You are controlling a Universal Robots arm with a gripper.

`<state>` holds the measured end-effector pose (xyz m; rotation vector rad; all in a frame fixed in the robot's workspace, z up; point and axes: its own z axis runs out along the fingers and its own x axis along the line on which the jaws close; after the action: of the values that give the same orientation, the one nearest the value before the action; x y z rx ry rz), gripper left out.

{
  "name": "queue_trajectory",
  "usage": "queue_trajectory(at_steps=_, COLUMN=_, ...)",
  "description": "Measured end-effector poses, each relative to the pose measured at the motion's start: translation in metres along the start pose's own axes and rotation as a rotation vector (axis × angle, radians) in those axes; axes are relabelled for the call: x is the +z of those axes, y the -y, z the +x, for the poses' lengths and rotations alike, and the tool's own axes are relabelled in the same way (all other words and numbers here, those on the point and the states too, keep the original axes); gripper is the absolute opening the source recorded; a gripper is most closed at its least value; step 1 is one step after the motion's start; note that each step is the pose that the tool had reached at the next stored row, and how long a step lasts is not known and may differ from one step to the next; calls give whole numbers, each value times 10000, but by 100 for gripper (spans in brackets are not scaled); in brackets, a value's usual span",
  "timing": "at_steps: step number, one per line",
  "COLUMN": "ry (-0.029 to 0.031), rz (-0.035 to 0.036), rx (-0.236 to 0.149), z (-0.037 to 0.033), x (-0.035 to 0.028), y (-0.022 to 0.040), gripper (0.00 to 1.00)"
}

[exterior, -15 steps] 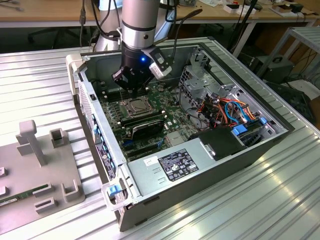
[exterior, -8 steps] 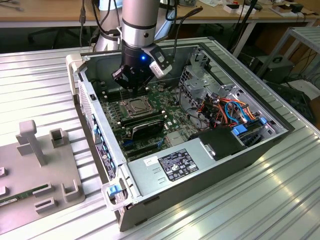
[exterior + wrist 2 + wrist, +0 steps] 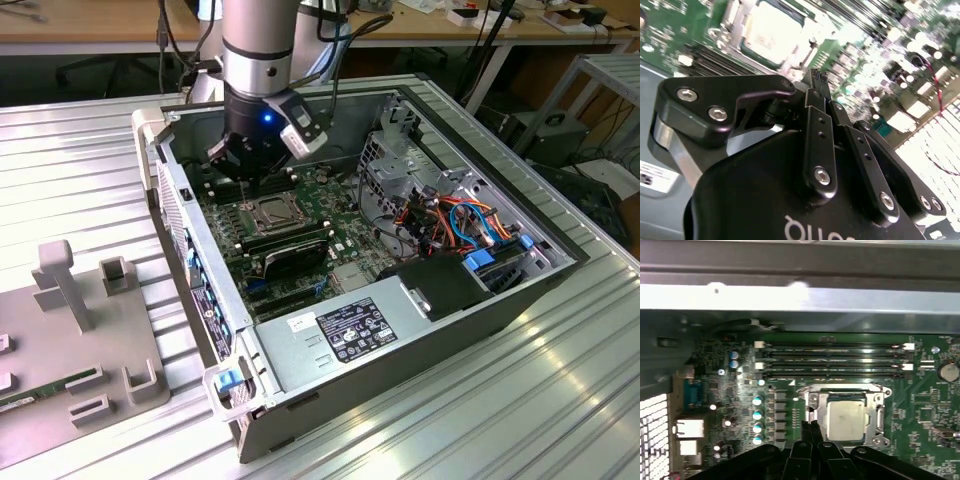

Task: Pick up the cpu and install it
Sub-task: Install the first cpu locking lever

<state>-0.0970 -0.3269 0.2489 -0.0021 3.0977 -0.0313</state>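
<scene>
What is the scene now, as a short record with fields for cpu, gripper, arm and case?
cpu: lies in the socket, silver top up
gripper: shut, nothing seen between its fingers, tips beside the socket's edge
arm: reaches down into the case
case: open, lying on its side, motherboard exposed

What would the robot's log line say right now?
end effector: shut, empty | cpu: lying in socket | place: end effector at the socket's edge, beside cpu
</scene>
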Motion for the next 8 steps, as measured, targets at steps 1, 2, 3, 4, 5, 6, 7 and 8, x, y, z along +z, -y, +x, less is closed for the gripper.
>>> queue_trajectory(at_steps=1, ry=3, rz=0, rx=0, z=36, x=-1, y=0, gripper=11)
queue_trajectory(at_steps=2, ry=9, rz=0, rx=-1, z=98, x=-3, y=0, gripper=11)
queue_trajectory(at_steps=3, ry=11, rz=0, rx=0, z=139, x=-5, y=0, gripper=11)
queue_trajectory(at_steps=4, ry=12, rz=1, rx=0, z=159, x=-6, y=0, gripper=11)
queue_trajectory(at_steps=5, ry=12, rz=0, rx=0, z=174, x=-6, y=0, gripper=11)
queue_trajectory(at_steps=6, ry=12, rz=0, rx=-1, z=174, x=-6, y=0, gripper=11)
queue_trajectory(at_steps=7, ry=12, rz=0, rx=-1, z=174, x=-6, y=0, gripper=11)
queue_trajectory(at_steps=8, ry=11, rz=-7, rx=-1, z=175, x=-7, y=0, gripper=11)
